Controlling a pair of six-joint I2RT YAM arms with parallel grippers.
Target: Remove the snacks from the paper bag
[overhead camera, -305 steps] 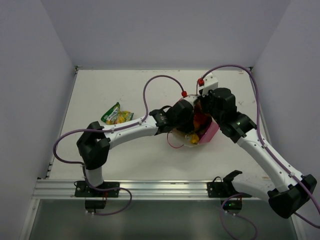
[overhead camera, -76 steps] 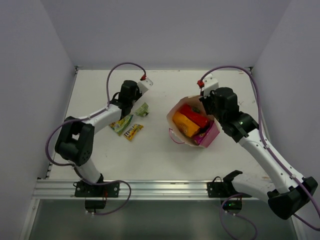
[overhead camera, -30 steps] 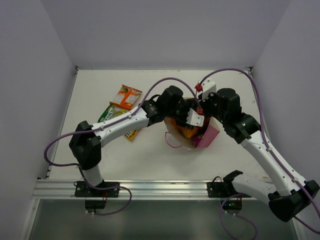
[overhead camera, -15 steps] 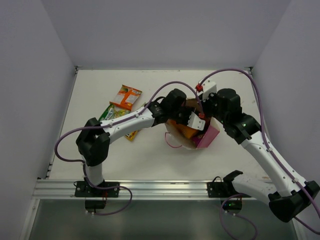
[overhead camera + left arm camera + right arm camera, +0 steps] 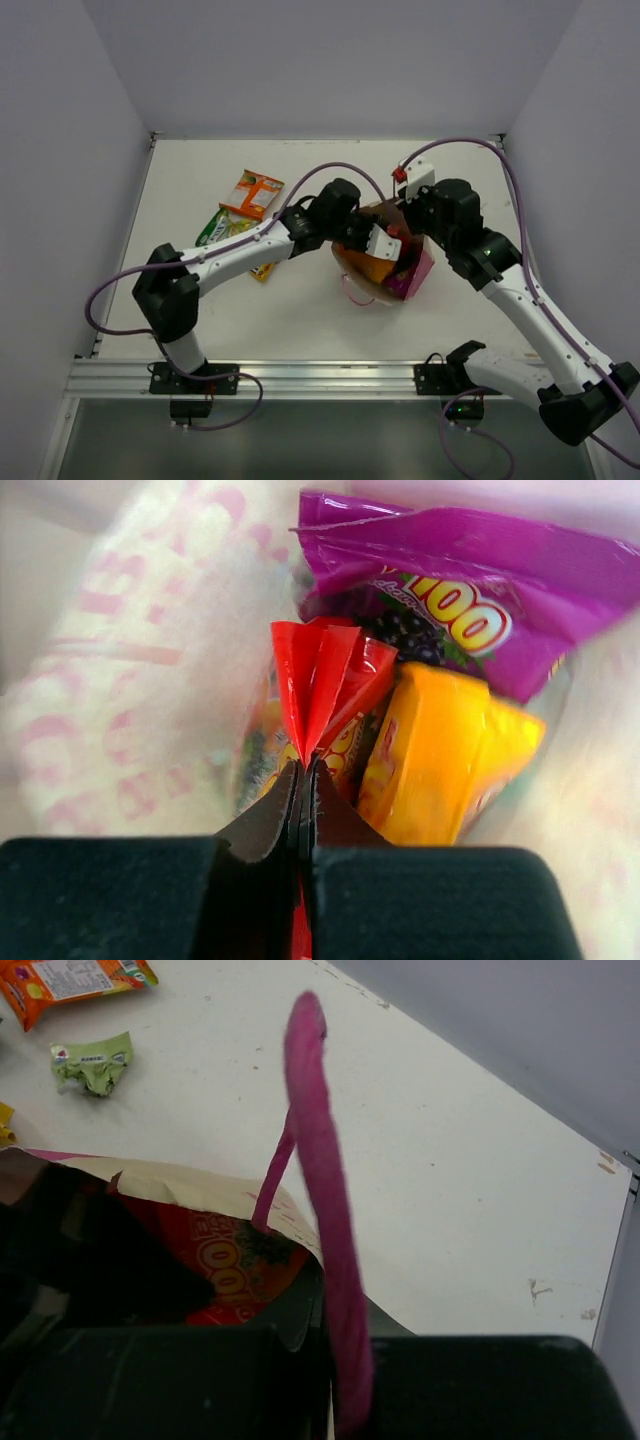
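Observation:
The paper bag [image 5: 412,275] stands open at the table's middle right. My left gripper [image 5: 383,243] reaches into its mouth and is shut on the crimped top edge of a red packet [image 5: 322,680]. Next to it inside the bag lie a purple-magenta packet [image 5: 450,590] and an orange packet [image 5: 440,750]. My right gripper [image 5: 340,1335] is shut on the bag's far rim, where the pink cord handle [image 5: 312,1150] rises from between its fingers. Out on the table lie an orange packet [image 5: 252,192], a green-yellow packet [image 5: 220,228] and a pale green packet [image 5: 95,1060].
A small yellow bar wrapper [image 5: 261,269] lies partly under my left arm [image 5: 240,255]. The bag's other handle loop [image 5: 355,292] lies on the table in front of the bag. White walls close the table at the back and both sides.
My left gripper has gone from open to shut on the red packet inside the bag. The left arm has shifted slightly. The right gripper has kept its hold on the bag.

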